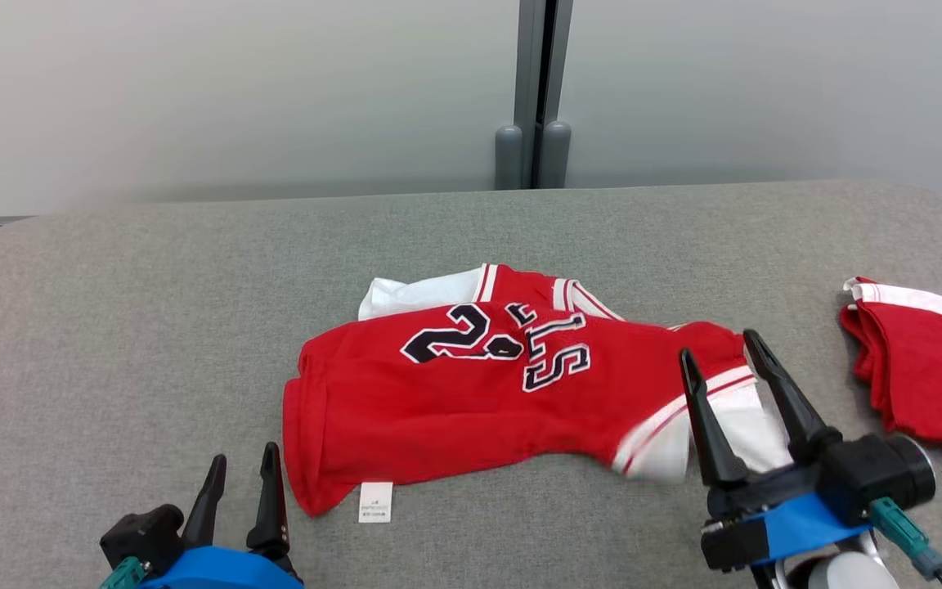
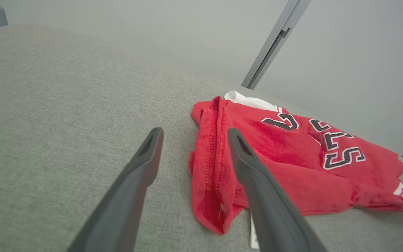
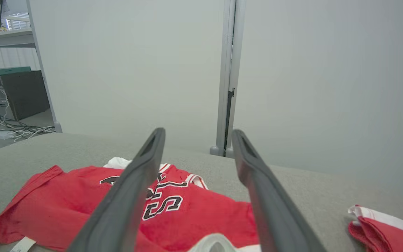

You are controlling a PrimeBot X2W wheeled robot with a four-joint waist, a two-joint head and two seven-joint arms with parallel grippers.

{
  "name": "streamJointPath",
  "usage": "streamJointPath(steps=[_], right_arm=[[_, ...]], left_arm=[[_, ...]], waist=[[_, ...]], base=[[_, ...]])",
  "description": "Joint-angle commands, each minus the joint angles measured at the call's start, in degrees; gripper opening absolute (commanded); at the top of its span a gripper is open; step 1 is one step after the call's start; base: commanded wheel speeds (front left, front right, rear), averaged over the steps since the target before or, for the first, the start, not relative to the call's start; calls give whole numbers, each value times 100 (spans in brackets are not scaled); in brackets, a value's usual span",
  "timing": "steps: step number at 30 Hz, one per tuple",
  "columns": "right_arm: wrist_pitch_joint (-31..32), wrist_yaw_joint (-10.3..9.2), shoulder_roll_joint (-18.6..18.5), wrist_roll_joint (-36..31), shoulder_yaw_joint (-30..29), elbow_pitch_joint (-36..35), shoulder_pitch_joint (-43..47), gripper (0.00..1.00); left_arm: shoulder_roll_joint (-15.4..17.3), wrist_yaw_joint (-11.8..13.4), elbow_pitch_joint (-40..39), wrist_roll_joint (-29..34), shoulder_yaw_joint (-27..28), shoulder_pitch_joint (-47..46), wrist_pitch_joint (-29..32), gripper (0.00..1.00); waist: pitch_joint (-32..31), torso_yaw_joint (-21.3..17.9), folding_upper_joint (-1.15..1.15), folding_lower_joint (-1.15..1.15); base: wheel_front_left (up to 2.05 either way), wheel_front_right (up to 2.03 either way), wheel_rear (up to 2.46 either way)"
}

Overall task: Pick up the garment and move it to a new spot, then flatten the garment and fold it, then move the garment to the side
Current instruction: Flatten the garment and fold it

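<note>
On the grey bench [image 1: 111, 327], a red garment [image 1: 438, 409] is left rumpled and not yet flattened.
Well to the garment's right, a second red garment [image 1: 929, 368] is seen. The right gripper [image 1: 719, 343] is held over the garment's white-trimmed right end, the left gripper [image 1: 244, 454] just off its near-left corner. Both sets of fingers are spread and nothing is pinched. Flattening, folding and the move aside are judged to remain; whether the first relocation is done cannot be told. The doubled hem at the garment's left edge is shown clearly by the left wrist view, a cabled shelf [image 3: 2, 38] beyond the garment by the right wrist view, and the white label [image 1: 375, 501] whole by the head view.
</note>
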Motion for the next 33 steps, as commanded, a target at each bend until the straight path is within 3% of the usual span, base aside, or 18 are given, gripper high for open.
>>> streamJointPath(steps=[1,11,21,33], right_arm=[[-16,1,-27,41,-33,31,168,100],[-17,2,-24,521,-613,537,357,100],[-18,2,-25,588,-568,1322,443,100],[-18,2,-25,602,-527,1569,380,100]], left_arm=[[11,6,24,24,4,71,-14,100],[-11,6,-78,586,392,205,-14,100],[-122,6,7,1084,379,418,-14,100],[-192,6,-39,1113,263,484,-14,100]], waist=[[-15,-16,0,1],[-188,-42,0,1],[-402,-25,0,1],[-398,-48,0,1]], base=[[0,0,0],[0,0,0],[0,0,0],[0,0,0]])
